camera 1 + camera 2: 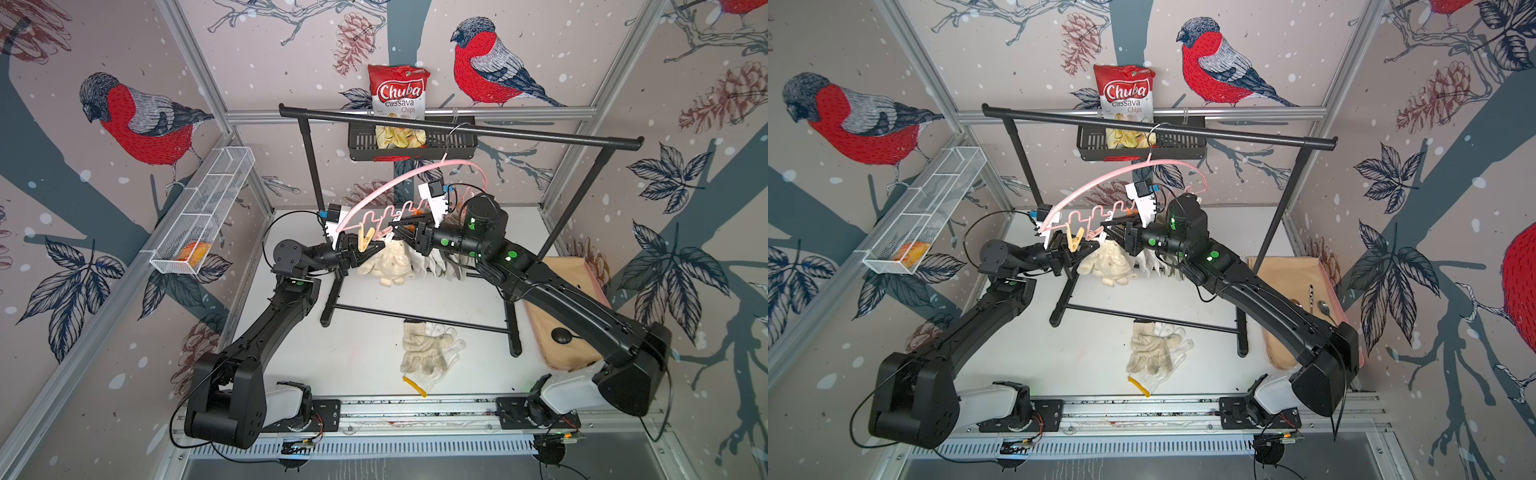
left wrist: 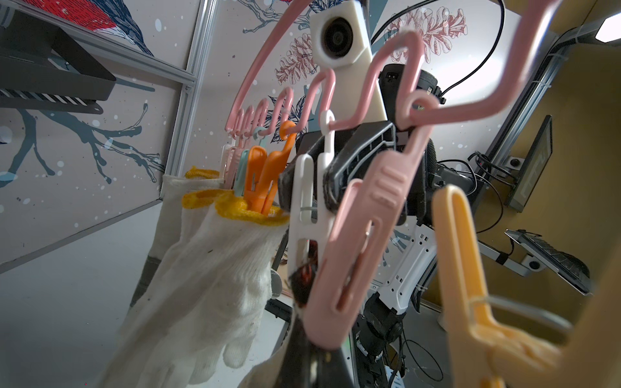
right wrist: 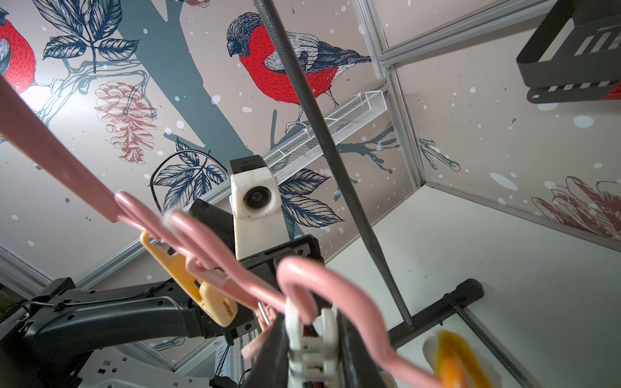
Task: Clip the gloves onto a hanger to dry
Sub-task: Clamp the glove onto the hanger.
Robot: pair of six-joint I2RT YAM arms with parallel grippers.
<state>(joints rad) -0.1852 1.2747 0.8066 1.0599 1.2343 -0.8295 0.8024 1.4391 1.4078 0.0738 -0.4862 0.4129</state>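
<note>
Pink plastic sits at the centre of things: the hanger [image 1: 415, 172] hangs by its metal hook from the top rail of the black rack [image 1: 540, 134], which puts its row of pegs where both arms can reach them from opposite sides. The right gripper [image 3: 312, 339] has its jaws pinching the upper end of a white peg [image 2: 304, 215], presumably to lever the mouth apart so a cuff can go in. The left gripper [image 1: 376, 249] faces it, just behind a yellow peg [image 1: 365, 241], with its jaws pressed together. The wrist view is too crowded and blurred to say whether any cloth is caught between them, though the tips sit right under the white peg's mouth, where a feeding hand would be. One knitted glove [image 1: 388, 262] hangs fingers down, its yellow cuff bitten by an orange peg [image 2: 265, 174]. More gloves [image 1: 436, 262] hang further along towards the right arm. Two more gloves [image 1: 422, 345] lie overlapping on the white table [image 1: 365, 345], in front of the rack's foot bar, not yet hung. I judge the job past halfway, with the white peg next to fill.
</note>
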